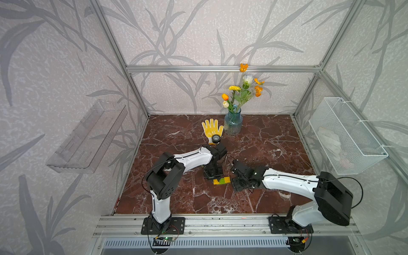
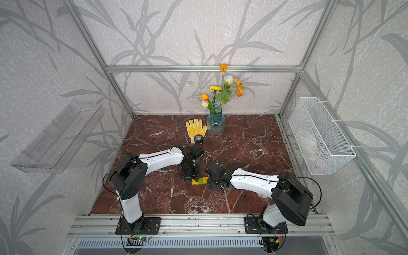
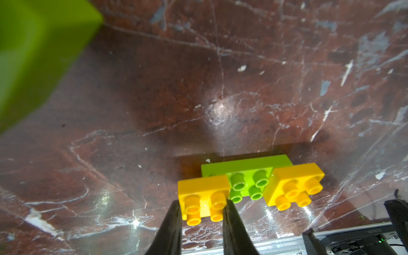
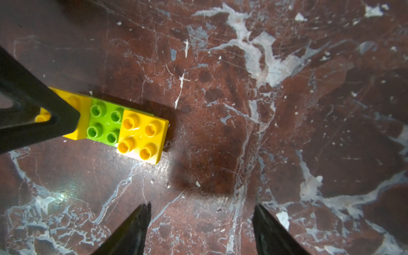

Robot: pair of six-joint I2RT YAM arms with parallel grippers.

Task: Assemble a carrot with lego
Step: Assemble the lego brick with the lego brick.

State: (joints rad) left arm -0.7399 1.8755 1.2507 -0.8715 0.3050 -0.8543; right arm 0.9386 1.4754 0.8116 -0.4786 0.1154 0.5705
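Worktop (image 1: pixel 265 143): red-brown marble.
Left tool (image 3: pixel 201 202): clamped on yellow brick (image 3: pixel 204 198) at one end of carrot (image 3: pixel 249 185).
Right tool (image 4: pixel 202 204): prongs apart, empty, just beside carrot.
Carrot: flat on worktop between both tools; green base, two yellow squares atop.

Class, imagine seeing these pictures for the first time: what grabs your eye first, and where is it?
The bright brick stack, lime-green with two yellow squares on top, lies in the middle of the table. The left gripper has its fingers closed on one yellow brick. At the back are a vase of flowers and a yellow glove.
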